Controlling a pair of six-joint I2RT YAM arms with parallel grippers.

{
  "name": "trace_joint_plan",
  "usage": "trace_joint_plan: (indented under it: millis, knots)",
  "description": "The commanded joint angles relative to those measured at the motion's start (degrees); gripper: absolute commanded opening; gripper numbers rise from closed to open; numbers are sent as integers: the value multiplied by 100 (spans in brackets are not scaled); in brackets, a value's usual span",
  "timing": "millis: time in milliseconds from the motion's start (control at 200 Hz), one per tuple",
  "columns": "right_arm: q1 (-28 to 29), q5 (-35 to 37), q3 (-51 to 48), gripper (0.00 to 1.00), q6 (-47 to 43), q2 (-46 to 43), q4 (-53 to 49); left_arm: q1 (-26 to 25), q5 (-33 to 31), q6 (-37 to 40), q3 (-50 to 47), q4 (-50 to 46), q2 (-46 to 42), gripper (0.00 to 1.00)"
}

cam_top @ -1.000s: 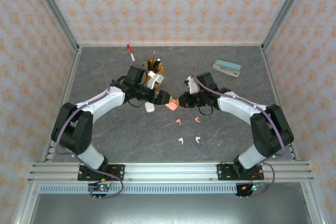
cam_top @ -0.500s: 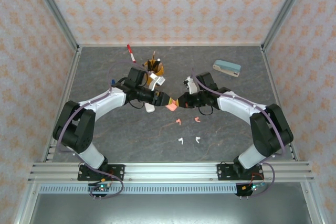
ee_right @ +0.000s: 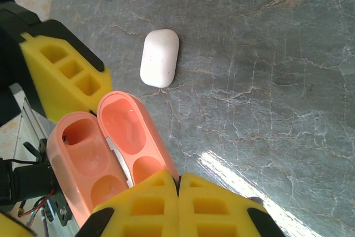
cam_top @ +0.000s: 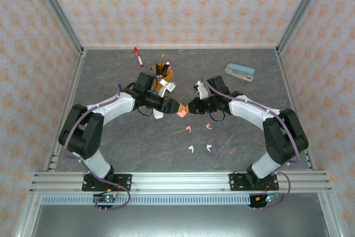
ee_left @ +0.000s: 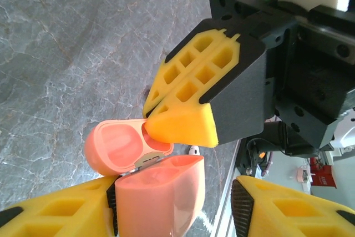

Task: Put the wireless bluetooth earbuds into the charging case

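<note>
The right gripper (ee_right: 178,187) has its fingers together, tip against the lid of the open pink case (ee_right: 83,154); any pinch on the rim is hidden. The left gripper (cam_top: 177,107) stands apart around the case body, one finger touching, a gap beside the other, tips cut off. Nearer the bases, pink earbuds (cam_top: 189,129) and white earbuds (cam_top: 190,149) lie on the table (cam_top: 138,148).

From above, the pink charging case (cam_top: 181,113) is mostly hidden between the left end effector (cam_top: 177,106) and the right end effector (cam_top: 189,107); the earbuds (cam_top: 190,149) are too small to tell how they lie.
</note>
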Motion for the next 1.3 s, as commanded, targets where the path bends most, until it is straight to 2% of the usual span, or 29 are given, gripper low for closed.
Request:
trace_joint_plan:
  millis: [0, 601, 1006, 1071, 1146, 1231, 1291]
  knots:
    - [-26, -88, 193, 0, -132, 9, -16, -61, 180, 136, -78, -21, 48, 55]
    - [-30, -97, 197, 0, -187, -10, -104, -166, 258, 149, -52, 11, 183, 34]
    - [-26, 76, 187, 0, -144, -33, -76, -236, 189, 123, -23, 15, 267, 5]
    - [-35, 176, 188, 5, -115, -54, -77, -237, 148, 115, -18, 7, 254, 0]
    - [-142, 253, 167, 14, -1, -120, -59, -237, 78, 123, -27, 11, 222, 0]
    - [-415, 176, -8, 36, 275, -360, 115, -228, -34, 107, -73, 52, 143, 0]
    - [-664, 110, -162, 44, 452, -618, 195, -220, -122, 69, -114, 122, 78, 0]
